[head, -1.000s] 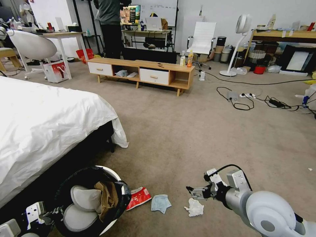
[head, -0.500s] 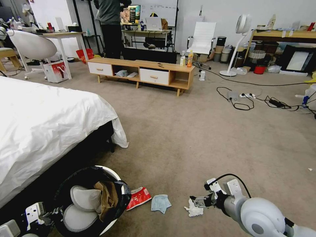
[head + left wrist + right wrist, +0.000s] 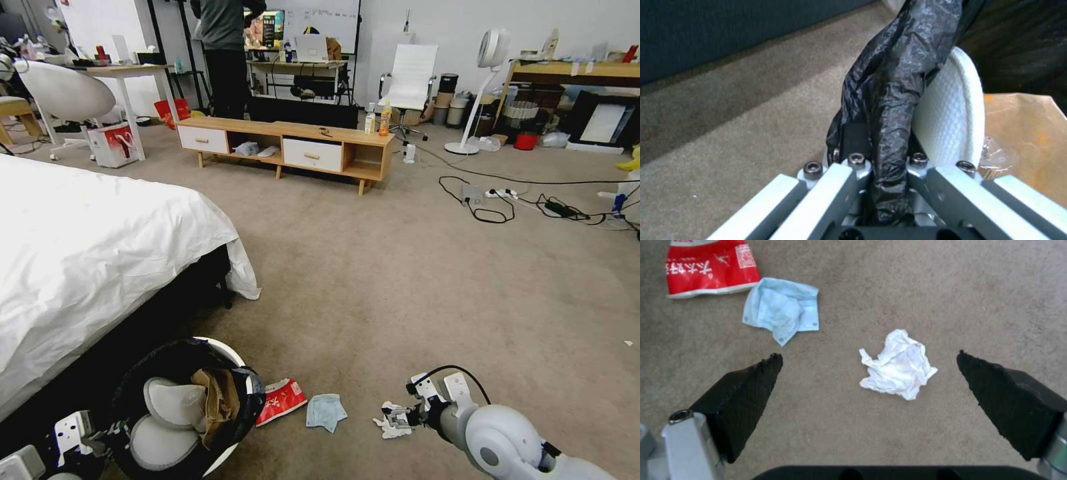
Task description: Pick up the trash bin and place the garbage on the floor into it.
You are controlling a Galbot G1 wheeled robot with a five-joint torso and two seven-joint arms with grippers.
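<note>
Right gripper (image 3: 869, 361) is hanging spread, tissue (image 3: 898, 364) lying between its pads; off-centre closing risks missing it. Left gripper (image 3: 880, 173) is clamping bin (image 3: 183, 407) rim.

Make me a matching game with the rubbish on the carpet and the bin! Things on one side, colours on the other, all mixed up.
Things:
1. tissue wad
2. face mask
3. snack wrapper
4. bin bag

Colours:
A. red with white
B. black
C. white
D. light blue

Pairs: 1-C, 2-D, 3-A, 4-B

The right gripper hangs open over the tissue wad. The left gripper is shut on the trash bin rim and bin bag.
</note>
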